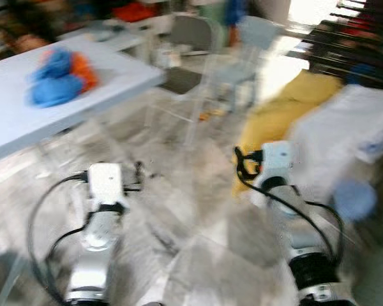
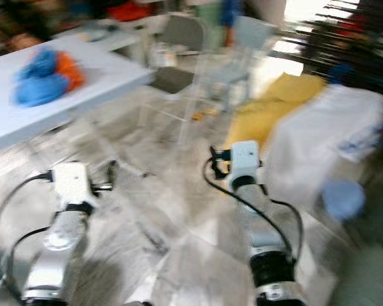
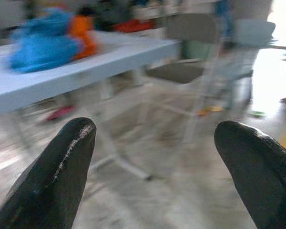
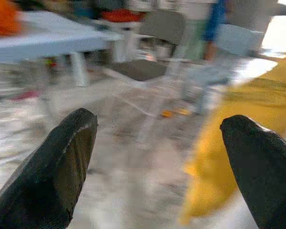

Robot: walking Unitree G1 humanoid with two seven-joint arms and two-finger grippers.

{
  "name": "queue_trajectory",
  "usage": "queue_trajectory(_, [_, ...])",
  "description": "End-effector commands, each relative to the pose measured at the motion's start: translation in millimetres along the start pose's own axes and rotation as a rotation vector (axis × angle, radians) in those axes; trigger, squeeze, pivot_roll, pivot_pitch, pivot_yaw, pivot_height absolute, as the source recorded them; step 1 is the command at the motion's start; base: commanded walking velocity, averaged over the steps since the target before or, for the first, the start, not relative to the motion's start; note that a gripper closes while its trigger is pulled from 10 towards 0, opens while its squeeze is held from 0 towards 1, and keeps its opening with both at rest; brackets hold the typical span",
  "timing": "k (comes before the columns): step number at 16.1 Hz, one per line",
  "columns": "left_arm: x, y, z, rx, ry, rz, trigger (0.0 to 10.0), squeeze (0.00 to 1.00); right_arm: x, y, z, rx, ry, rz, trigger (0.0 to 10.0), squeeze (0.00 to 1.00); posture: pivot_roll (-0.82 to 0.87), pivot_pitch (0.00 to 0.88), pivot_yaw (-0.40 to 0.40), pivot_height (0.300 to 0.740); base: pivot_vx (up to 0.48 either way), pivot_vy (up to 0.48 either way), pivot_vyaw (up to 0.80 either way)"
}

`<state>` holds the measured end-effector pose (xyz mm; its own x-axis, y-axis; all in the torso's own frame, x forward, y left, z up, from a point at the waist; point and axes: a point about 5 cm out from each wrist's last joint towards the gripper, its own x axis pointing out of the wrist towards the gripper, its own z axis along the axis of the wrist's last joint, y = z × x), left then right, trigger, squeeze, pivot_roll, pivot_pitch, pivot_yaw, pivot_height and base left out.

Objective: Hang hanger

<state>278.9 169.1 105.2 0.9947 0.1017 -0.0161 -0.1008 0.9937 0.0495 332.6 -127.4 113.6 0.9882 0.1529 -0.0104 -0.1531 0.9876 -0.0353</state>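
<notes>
Both claws, left claw (image 3: 152, 167) and right claw (image 4: 157, 167), gape wide and empty above the floor (image 1: 191, 210), the desk (image 1: 115, 70) carrying blue and orange cloth (image 1: 60, 76) ahead.

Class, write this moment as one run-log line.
views: blurred | left gripper: open, empty | right gripper: open, empty | table: blue-orange cloth pile | hanger: unclear

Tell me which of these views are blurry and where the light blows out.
Both eye views are motion-smeared, the table and blue and orange cloths soft-edged; the wrist views blur the background, fingers sharper; glare whitens the upper right of the left wrist view.
</notes>
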Motion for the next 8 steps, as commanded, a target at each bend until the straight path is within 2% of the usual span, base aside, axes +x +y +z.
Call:
queue_trajectory(1, [0.0,-1.0,4.5,-0.002,-0.012,-0.001,10.0,0.0,1.0,-0.7,5.7,-0.005,-0.024,0.005,10.0,0.0,-0.01,0.0,0.041,0.74,0.0,0.0,0.8])
queue_trajectory(7, [0.4,-5.1,6.4,-0.012,-0.01,-0.009,10.0,0.0,3.2,1.4,9.0,0.0,-0.039,0.021,10.0,0.0,-0.01,0.0,0.041,0.74,0.0,0.0,0.8])
queue_trajectory(8, [0.4,-5.1,6.2,-0.012,-0.008,-0.009,10.0,0.0,3.1,1.8,9.4,0.002,-0.043,0.026,10.0,0.0,-0.01,0.0,0.039,0.74,0.0,0.274,0.8])
